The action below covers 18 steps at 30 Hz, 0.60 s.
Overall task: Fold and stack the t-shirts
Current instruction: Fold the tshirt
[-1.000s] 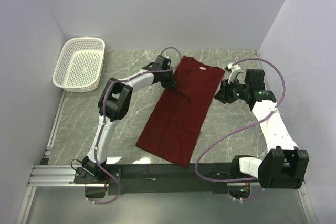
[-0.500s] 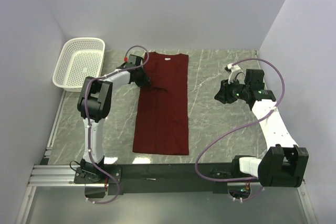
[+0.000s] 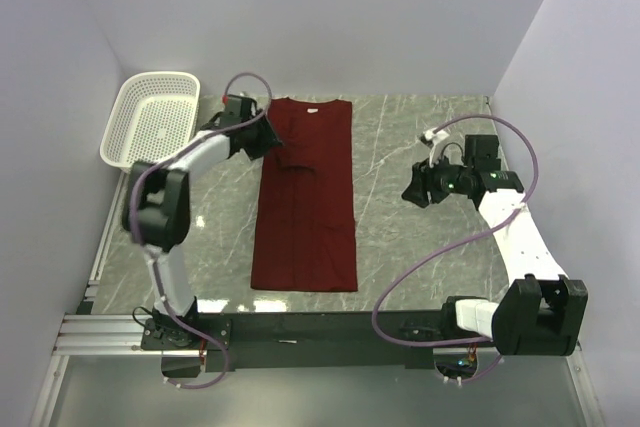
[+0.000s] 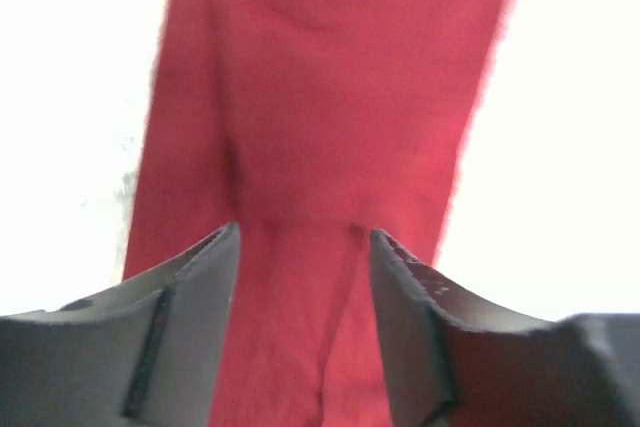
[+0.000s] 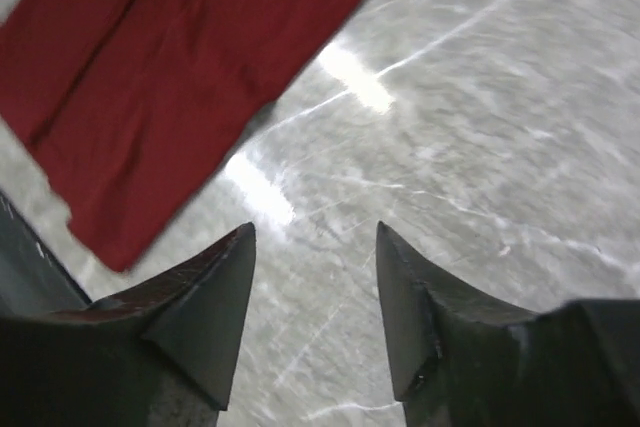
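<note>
Mia: What is the biggest thing here?

Sam: The flat grey marble table (image 3: 430, 257). Both claws hang over it.

Mia: And the next biggest?

Sam: The dark red cotton t-shirt (image 3: 308, 212). It lies flat on the table, folded into one long thin strip. Its neck end is at the far side and its bottom end is at the near side.

Mia: Where is it from the left claw (image 4: 303, 237)?

Sam: Right under it. The left claw is at the far left corner of the shirt, by the sleeve. The rest of the shirt runs from there toward the near edge, a bit to the claw's right.

Mia: Is the left claw holding the shirt?

Sam: Its two fingers (image 4: 190, 292) stand apart, and red cloth shows in the gap between them. I cannot tell if the tips touch the cloth.

Mia: What about the white plastic mesh basket (image 3: 152, 132)?

Sam: It sits to the left of the left claw. It is near the claw but apart from it, at the far left corner of the table.

Mia: And the right claw (image 5: 315, 232)?

Sam: Its fingers are spread apart too, and it holds nothing. Bare grey table is under it. The shirt is off to its left and does not touch it. The shirt's long right edge is the side closest to this claw.
</note>
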Available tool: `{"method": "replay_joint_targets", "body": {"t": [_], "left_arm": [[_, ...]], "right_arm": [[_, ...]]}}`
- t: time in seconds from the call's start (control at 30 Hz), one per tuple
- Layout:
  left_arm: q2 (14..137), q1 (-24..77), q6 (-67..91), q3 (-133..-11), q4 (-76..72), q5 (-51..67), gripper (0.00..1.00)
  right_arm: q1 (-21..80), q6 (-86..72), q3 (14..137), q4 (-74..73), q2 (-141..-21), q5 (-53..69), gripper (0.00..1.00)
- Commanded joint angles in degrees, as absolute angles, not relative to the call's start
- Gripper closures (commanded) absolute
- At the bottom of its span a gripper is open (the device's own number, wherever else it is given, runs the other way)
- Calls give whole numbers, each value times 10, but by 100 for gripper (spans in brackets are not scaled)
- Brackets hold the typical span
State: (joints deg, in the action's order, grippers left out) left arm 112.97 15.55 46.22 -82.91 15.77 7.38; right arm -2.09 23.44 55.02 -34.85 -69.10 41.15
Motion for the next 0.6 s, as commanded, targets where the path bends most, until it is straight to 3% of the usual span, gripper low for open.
{"method": "replay_joint_targets", "body": {"t": [0.0,0.1,0.23,0.27,0.33,0.4,0.53,0.57], "left_arm": [[937,153,358,-769,96,108,39],[816,154,261,-728,111,83,37],[666,153,191,-613,169,27,34],[611,153,200,-593,186,21,29],[564,153,247,-534,229,32,27],[506,153,302,-476,262,37,28],[433,153,464,-378,329,89,31],[406,153,488,-358,334,104,36]], "right_arm": [[26,370,554,-415,-691,460,41],[107,511,532,-460,-670,461,37],[206,619,439,-429,-605,463,20],[254,618,426,-400,-586,447,18],[317,594,396,-362,-574,412,18],[406,556,375,-314,-576,348,19],[478,521,367,-280,-615,283,22],[491,514,367,-270,-630,270,22]]}}
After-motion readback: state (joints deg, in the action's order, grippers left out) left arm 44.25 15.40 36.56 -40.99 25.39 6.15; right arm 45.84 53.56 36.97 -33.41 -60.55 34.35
